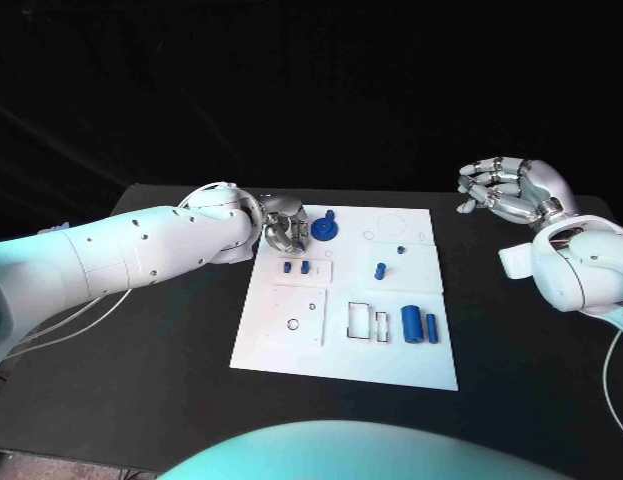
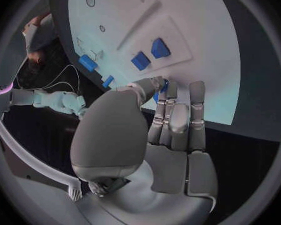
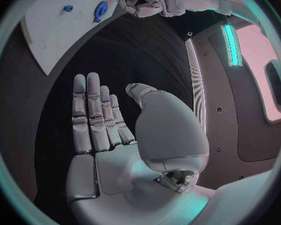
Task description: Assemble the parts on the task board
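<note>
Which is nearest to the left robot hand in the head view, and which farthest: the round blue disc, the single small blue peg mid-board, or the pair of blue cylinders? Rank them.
Measured from the left robot hand:
1. Round blue disc, right beside the fingers at the board's far left corner.
2. Small blue peg, mid-board.
3. Pair of blue cylinders, near the board's near right edge.

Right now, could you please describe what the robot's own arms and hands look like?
Both arms are smooth, rounded white shells. The left arm has thin pale cables looping along its side and by its wrist; a thin cable also trails beside the right arm. Each ends in a silver metallic hand: the left hand and right hand have segmented fingers, flat grey pads on their inner faces and a bulky rounded thumb base.
</note>
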Controlling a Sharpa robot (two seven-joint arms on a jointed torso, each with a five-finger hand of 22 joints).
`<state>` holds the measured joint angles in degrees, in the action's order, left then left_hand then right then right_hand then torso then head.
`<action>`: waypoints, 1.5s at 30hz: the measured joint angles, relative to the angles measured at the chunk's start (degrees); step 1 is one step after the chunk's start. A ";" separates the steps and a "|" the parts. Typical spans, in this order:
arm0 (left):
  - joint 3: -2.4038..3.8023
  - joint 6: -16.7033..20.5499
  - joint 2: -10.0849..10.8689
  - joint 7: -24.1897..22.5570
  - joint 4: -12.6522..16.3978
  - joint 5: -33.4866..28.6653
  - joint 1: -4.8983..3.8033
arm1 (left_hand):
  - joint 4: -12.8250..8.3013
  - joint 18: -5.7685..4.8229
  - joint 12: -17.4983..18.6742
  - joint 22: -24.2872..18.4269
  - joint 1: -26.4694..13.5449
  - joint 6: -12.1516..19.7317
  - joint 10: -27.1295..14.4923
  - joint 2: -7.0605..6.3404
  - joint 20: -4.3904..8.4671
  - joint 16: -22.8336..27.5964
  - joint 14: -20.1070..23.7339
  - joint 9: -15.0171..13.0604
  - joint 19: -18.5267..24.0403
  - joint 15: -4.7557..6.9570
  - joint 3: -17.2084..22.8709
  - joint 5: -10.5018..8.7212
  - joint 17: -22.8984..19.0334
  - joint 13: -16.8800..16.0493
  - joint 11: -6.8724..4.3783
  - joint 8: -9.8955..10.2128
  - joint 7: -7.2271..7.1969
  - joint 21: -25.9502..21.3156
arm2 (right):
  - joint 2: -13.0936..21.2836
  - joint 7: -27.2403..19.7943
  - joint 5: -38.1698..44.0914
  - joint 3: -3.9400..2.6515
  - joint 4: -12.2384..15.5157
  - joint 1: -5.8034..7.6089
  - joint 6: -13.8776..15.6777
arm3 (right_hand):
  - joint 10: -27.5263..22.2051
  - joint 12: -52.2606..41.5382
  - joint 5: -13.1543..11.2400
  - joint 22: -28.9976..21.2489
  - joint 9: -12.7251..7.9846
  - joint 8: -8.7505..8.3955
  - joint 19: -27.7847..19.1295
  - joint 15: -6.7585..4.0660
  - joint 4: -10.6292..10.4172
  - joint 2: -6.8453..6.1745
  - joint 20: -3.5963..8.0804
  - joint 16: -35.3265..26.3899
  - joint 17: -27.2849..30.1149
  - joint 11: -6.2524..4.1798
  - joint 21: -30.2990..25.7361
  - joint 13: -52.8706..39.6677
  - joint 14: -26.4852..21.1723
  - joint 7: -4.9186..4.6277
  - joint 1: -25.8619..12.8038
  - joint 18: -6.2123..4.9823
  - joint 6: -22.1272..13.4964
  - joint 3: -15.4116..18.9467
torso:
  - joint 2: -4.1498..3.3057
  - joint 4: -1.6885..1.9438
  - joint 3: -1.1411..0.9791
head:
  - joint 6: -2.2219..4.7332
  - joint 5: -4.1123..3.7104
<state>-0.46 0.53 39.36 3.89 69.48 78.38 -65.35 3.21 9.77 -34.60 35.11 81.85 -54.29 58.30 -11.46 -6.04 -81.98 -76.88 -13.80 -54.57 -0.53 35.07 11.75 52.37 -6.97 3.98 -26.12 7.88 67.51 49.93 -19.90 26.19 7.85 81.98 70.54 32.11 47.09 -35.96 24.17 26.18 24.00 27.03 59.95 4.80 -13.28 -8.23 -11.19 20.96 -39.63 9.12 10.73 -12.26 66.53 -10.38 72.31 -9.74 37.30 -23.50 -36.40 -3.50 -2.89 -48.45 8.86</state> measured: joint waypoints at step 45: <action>-0.09 -0.80 -0.22 2.29 -0.19 -0.23 0.09 | -0.38 0.00 2.49 -1.67 -0.75 4.02 -3.63 -0.30 -1.03 1.35 4.11 1.64 1.45 -1.03 -0.04 -0.10 -5.95 -0.63 1.75 5.17 1.52 -1.01 | -0.08 -0.01 -0.09 0.02 -0.12 -0.21 0.00 | 0.00 -0.21 0.24 -0.14 -0.05 0.00 0.21 0.00 0.00 0.00 0.21 0.00 -0.17 0.00 0.01 0.25 0.00 0.00 0.00 0.00 0.00 0.00 | 0.01 0.01 0.00 | -0.16 -0.11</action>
<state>-0.55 -0.28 39.15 6.18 69.28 78.15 -65.27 2.83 9.78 -32.11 33.43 81.11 -50.27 54.67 -11.76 -7.07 -80.64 -72.77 -12.17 -53.12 -1.56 35.03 11.65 46.42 -7.60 5.73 -20.94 9.40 66.50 49.85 -19.92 26.10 7.86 81.86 70.33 32.11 47.09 -36.17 24.41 26.05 23.94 27.03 60.16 4.80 -13.28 -8.23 -10.97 20.96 -39.79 9.12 10.74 -12.02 66.53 -10.38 72.31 -9.75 37.30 -23.50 -36.39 -3.49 -2.89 -48.61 8.75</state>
